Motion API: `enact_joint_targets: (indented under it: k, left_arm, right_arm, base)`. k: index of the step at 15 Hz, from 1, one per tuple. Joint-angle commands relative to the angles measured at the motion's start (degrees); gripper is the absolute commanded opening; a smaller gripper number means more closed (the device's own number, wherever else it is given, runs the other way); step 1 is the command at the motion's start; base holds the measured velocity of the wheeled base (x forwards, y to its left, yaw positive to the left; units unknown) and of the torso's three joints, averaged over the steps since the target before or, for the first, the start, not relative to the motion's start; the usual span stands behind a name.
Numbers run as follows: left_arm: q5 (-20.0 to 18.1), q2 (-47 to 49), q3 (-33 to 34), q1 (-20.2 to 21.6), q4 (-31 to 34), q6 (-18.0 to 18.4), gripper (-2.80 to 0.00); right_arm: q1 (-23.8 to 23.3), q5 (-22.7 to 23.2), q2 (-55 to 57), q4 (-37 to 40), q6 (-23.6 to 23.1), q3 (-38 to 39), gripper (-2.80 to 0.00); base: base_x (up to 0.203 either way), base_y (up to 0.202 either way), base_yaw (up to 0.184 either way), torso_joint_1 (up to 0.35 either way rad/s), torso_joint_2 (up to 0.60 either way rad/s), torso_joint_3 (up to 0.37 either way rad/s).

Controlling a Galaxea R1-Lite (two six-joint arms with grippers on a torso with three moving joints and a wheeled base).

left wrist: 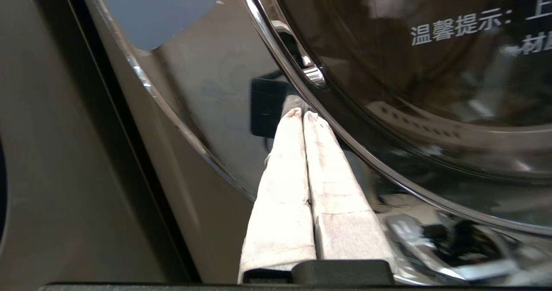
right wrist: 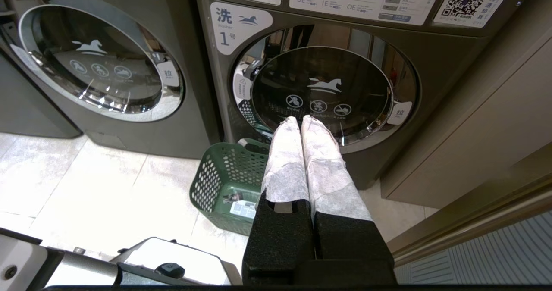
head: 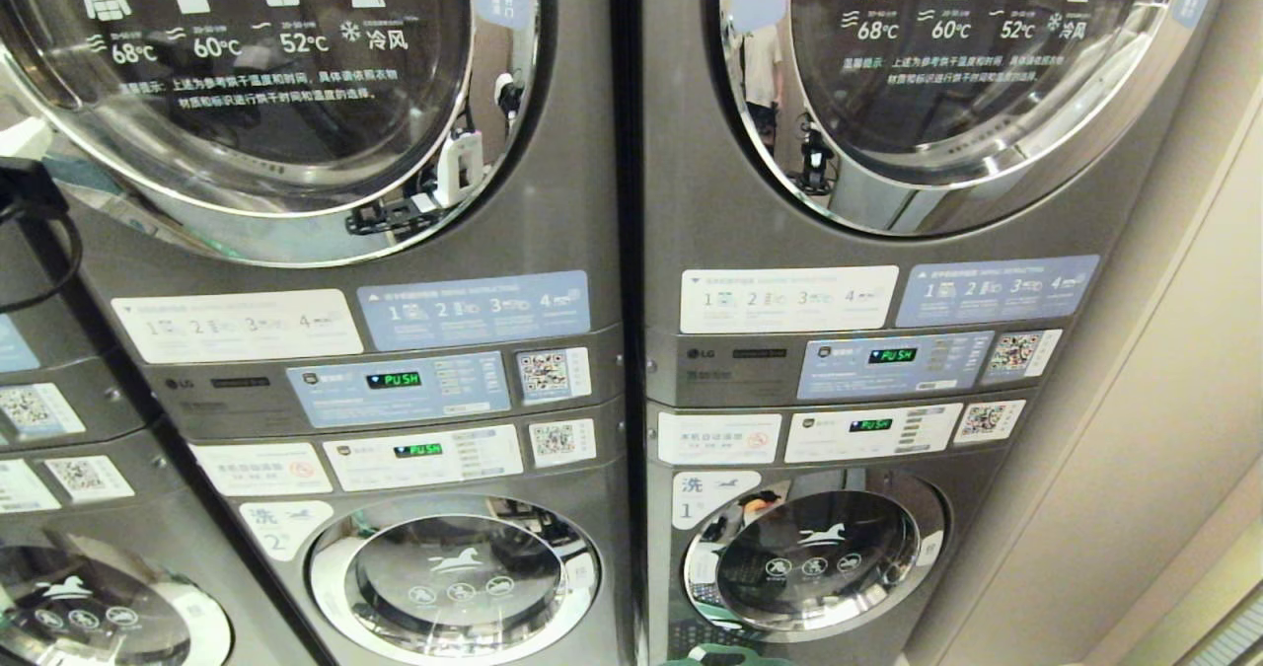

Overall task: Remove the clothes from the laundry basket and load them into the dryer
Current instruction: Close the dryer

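Step in hand: closing the dryer door; left gripper, fingers closed and empty, sat at its chrome rim; right gripper closed, idle; laundry basket floor-level; next, finish pushing the door shut.

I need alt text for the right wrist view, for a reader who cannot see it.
The shut right gripper, fingers wrapped in white, points at the closed round door of a grey washer marked 1. A green laundry basket stands on the tiled floor before this washer, and a second washer stands beside it.
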Motion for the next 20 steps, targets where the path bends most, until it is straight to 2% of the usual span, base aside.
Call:
enact_joint_targets:
  k: [1,4,7,14,20]
  left_arm:
    - [1.2,5.2,-4.7,-1.1,-0.6,0.1,-2.8]
    - [3.1,9.8,-11.2,-2.7,-0.9,0.2,-2.8]
    - [6.8,12.0,-13.3,-4.6,-1.1,0.2,-2.8]
    - [7.1,16.7,-21.3,-6.3,-1.0,-0.3,-2.8]
    - [7.3,15.2,-20.9,-7.7,-2.2,-0.1,-2.8]
  right_arm:
    - [0.1,0.1,0.2,-1.6,-0.3,0.9,-2.8]
    - [0.1,0.1,0.2,-1.6,-0.4,1.0,-2.8]
    - [0.1,0.1,0.2,-1.6,-0.4,1.0,-2.8]
    - [0.1,0.1,0.2,-1.7,-0.1,1.0,-2.8]
    - [0.1,0.2,0.2,-1.7,0.1,1.0,-2.8]
  base:
    - [0.0,0.0,0.0,0.0,0.0,0.0]
    - [0.0,0.0,0.0,0.0,0.0,0.0]
    - [0.0,0.0,0.0,0.0,0.0,0.0]
    - [0.0,0.0,0.0,0.0,0.0,0.0]
    - [0.0,0.0,0.0,0.0,0.0,0.0]
